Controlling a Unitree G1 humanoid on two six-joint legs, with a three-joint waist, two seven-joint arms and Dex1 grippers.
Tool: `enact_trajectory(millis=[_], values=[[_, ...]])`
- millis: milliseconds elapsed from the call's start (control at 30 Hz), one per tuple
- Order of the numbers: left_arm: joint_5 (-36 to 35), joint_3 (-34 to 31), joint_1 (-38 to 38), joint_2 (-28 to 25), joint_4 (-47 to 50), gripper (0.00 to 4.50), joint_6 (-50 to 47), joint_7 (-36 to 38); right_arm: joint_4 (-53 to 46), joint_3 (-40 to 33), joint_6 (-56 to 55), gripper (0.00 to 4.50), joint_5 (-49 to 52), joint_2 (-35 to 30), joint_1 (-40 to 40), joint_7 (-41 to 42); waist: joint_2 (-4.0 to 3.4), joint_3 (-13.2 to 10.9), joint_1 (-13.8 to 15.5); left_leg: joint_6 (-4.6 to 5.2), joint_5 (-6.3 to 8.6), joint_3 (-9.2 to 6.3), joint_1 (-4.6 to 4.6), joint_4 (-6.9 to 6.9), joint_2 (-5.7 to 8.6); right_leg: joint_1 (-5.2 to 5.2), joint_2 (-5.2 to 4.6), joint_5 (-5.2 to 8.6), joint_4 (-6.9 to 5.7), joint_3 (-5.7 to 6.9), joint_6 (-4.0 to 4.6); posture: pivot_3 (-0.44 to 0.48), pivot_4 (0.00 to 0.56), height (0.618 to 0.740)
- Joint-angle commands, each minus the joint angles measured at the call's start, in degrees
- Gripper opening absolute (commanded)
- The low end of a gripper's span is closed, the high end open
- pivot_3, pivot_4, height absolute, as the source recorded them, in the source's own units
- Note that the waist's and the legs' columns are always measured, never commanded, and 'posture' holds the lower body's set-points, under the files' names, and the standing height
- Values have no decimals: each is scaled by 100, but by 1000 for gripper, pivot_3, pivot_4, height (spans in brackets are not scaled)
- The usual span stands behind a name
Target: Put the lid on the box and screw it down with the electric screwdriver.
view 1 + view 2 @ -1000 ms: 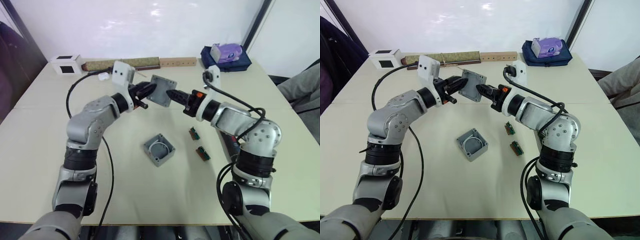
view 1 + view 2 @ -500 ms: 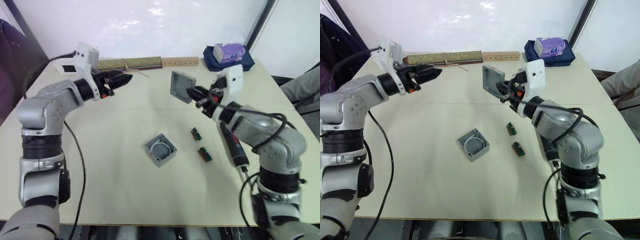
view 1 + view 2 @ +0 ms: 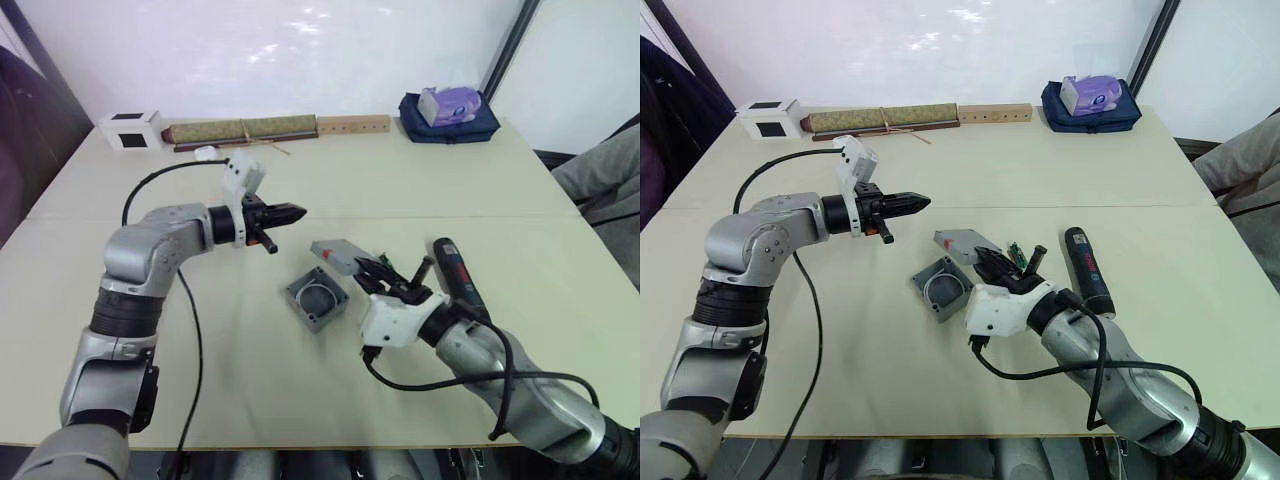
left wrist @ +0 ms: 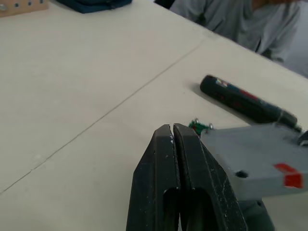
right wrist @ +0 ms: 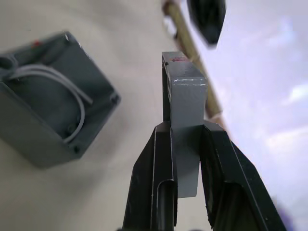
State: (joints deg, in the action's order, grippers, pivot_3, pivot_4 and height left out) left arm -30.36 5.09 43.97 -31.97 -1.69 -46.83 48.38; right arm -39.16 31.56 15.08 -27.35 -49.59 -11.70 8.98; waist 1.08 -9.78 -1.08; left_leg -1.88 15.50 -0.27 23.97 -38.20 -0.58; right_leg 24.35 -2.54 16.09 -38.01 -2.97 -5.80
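Grey and edge-gripped, the lid sits pinched in the right hand just above the open box at mid-surface, seemingly at its 1 o'clock corner, while the left hand, pressed together and empty, hovers at 11 o'clock and the electric screwdriver lies at 3 o'clock.

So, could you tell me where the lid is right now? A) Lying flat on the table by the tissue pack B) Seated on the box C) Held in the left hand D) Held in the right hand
D: the right hand grips the lid, held above the table beside the open box.
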Motion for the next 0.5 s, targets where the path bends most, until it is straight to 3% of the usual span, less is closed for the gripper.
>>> enact_trajectory(millis=[33,500], values=[[182,276,85,-53,124,36,238,381,48,-56,-634,123,-642,140,38,181,0,0,17,0,0,0,0,0,0,-1,0,0,0,1,0,0,150,740],[314,484,413,-241,-133,36,99,1252,904,-76,-1522,123,-1983,1188,437,571,2,1,12,0,0,-2,1,-4,1,-4,-5,0,-2,1,0,0,150,740]])
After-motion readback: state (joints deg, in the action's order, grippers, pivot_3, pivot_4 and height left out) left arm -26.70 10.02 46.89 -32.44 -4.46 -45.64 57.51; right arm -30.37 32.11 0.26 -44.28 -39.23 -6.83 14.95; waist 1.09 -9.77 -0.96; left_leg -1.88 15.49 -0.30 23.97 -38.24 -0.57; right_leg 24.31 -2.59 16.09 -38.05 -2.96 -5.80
